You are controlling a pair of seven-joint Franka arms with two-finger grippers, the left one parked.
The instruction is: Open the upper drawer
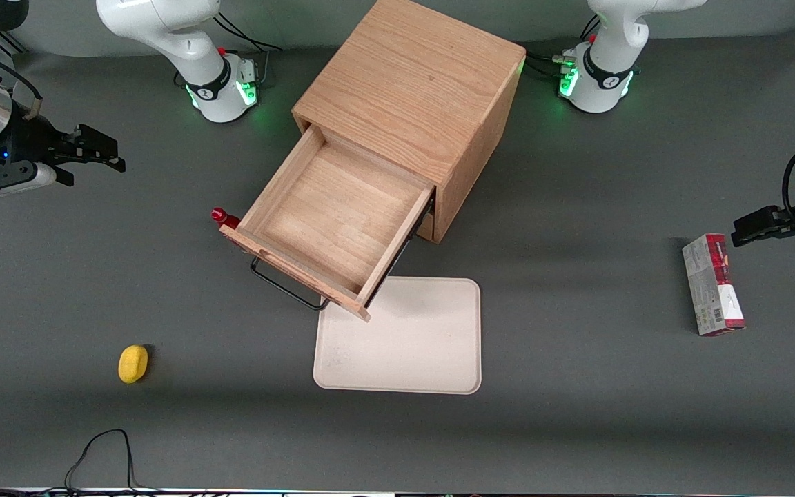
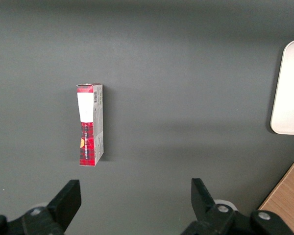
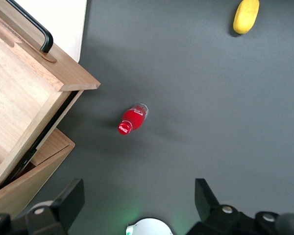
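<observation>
The upper drawer [image 1: 332, 207] of the light-oak cabinet [image 1: 411, 83] stands pulled far out, and its shallow wooden tray is bare. Its thin black wire handle [image 1: 287, 286] sits on the drawer front, toward the front camera. The drawer [image 3: 19, 83] and handle [image 3: 32, 24] also show in the right wrist view. My right gripper [image 1: 104, 153] hangs above the table toward the working arm's end, well away from the drawer. It is open and empty, with its fingers [image 3: 71, 198] spread wide around nothing. The lower drawer is hidden under the upper one.
A small red bottle [image 1: 221, 217] [image 3: 132, 119] stands on the table beside the drawer's front corner. A yellow fruit [image 1: 132, 363] [image 3: 246, 15] lies nearer the front camera. A cream tray [image 1: 411, 345] lies in front of the drawer. A red and grey box [image 1: 713, 284] [image 2: 90, 125] lies toward the parked arm's end.
</observation>
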